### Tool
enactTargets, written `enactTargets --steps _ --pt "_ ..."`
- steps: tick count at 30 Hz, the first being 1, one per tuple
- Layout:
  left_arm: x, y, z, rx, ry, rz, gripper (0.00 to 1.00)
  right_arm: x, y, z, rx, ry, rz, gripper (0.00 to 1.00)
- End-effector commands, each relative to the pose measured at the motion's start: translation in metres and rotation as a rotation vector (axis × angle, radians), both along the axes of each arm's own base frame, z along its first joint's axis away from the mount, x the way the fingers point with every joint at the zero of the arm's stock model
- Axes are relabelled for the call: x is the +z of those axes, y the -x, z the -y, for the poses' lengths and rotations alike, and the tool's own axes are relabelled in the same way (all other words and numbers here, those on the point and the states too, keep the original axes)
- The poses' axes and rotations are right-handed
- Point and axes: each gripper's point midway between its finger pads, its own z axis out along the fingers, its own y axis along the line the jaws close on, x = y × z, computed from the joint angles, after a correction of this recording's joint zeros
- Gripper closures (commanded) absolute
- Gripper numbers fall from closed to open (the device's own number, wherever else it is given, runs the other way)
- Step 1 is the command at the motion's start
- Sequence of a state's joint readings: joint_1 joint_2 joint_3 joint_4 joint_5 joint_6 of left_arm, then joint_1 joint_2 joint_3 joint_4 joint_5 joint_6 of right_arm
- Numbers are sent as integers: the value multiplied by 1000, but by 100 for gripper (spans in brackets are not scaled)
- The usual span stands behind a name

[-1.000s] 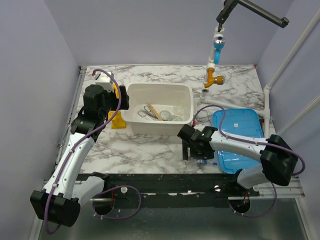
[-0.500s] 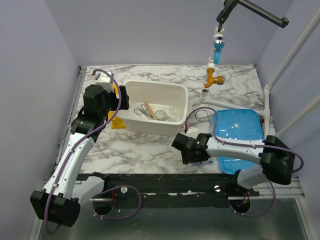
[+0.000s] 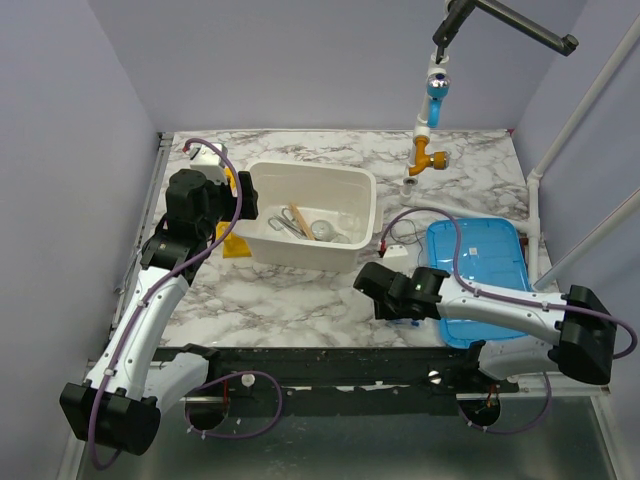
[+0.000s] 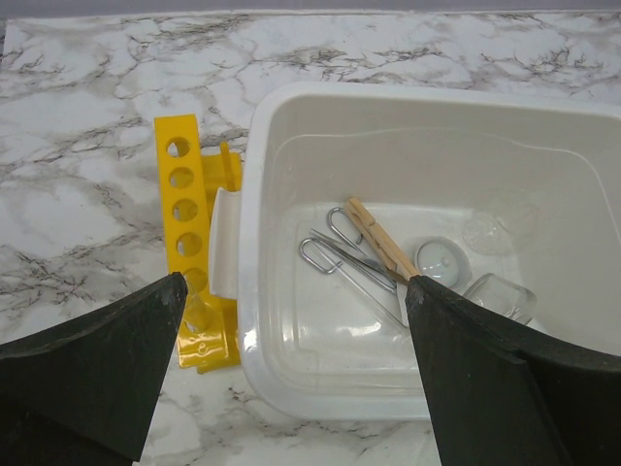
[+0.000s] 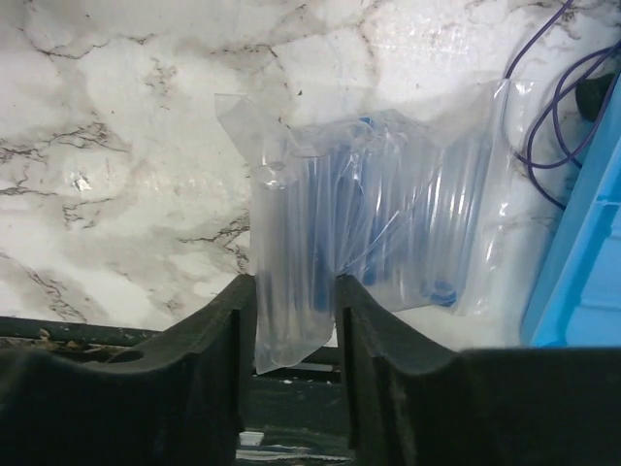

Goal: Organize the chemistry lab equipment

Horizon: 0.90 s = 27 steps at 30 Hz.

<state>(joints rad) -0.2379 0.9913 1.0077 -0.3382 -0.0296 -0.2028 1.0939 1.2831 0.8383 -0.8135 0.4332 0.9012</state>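
Observation:
My right gripper [image 5: 296, 291] is closing on the left part of a clear plastic bag [image 5: 388, 223] with blue contents, which lies on the marble near the table's front edge. In the top view that gripper [image 3: 385, 290] covers the bag. A white tub [image 4: 254, 194] holds silver tongs [image 4: 354, 260], a tan wooden stick [image 4: 381, 243] and clear glassware [image 4: 500, 296]. A yellow holed tube rack [image 4: 184, 223] stands against the tub's left side. My left gripper [image 4: 294, 282] hangs open above the tub's near left corner, holding nothing.
A blue lid [image 3: 480, 270] lies flat just right of my right gripper, and purple cable [image 5: 572, 107] runs beside it. A faucet [image 3: 430, 150] stands at the back right. The table's front edge [image 5: 116, 325] drops off right under the bag.
My right gripper has closed in on the bag and the right arm has risen slightly. The white tub shifted slightly left early on. The left arm has not moved.

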Motion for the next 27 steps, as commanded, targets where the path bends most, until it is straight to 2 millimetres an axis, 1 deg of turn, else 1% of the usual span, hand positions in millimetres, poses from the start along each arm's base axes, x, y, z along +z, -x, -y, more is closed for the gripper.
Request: enactTargets --steps 1,3,5,10,13,17,22,24,26,27 --pt "16 0 -1 5 6 45 1 -9 -6 2 -37 33 27 61" --pt "16 0 -1 5 7 43 1 -15 -6 4 -47 69 16 59" --pt "16 0 -1 6 7 44 1 -19 -8 6 -65 100 24 53" --pt "16 0 -1 9 5 45 1 -16 -13 1 -54 134 71 38" --pt "17 1 -1 7 8 47 1 -17 -13 3 -60 175 90 31" --pt "17 1 0 2 11 46 1 -26 -15 5 -68 247 102 21" --pt "16 1 1 2 11 44 1 -35 -14 10 -74 353 123 15" --pt "15 1 0 2 11 43 1 -38 -13 15 -85 392 127 15" --pt "16 1 0 2 13 45 1 -41 -11 20 -96 424 129 18" --pt "17 1 1 1 14 45 1 -43 -11 24 -107 440 131 22"
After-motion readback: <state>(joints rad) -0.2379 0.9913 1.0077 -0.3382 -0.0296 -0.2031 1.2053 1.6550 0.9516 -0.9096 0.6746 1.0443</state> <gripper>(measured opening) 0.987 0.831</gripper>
